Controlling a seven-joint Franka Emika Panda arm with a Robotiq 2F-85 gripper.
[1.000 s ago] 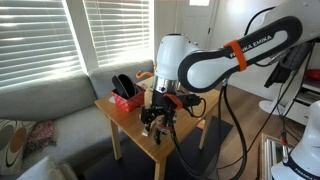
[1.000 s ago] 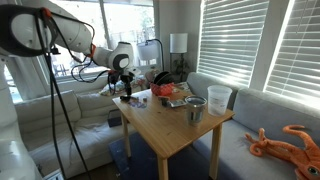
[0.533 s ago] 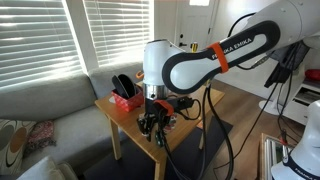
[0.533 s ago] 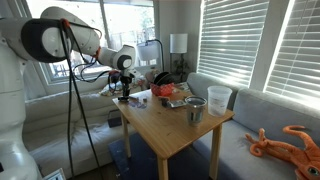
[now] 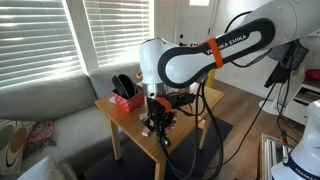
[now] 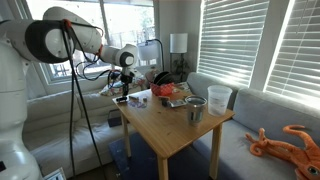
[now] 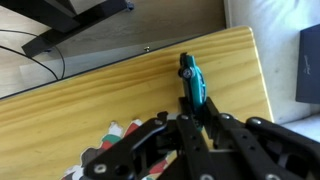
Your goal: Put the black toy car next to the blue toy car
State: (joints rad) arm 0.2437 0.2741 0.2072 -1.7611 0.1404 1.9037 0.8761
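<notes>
In the wrist view a blue toy car [image 7: 191,78] lies on the wooden table [image 7: 100,95] near its far right corner. Its near end sits between my fingertips. My gripper [image 7: 197,106] is shut on that end, its black fingers [image 7: 215,115] pressed against the car's sides. In both exterior views the gripper [image 5: 158,122] [image 6: 123,93] points down at the table's end, and the car under it is too small to make out. The black toy car shows in no view.
A red bin [image 5: 126,98] with dark things stands at the table's back corner. Farther along are dark and silvery items [image 6: 170,95], a metal cup [image 6: 195,108] and a white cup [image 6: 219,97]. A colourful printed sheet [image 7: 108,135] lies beside the gripper. Sofas flank the table.
The jaws have closed from wide open onto the blue car's end. The arm has swung slightly and settled lower over the table's end.
</notes>
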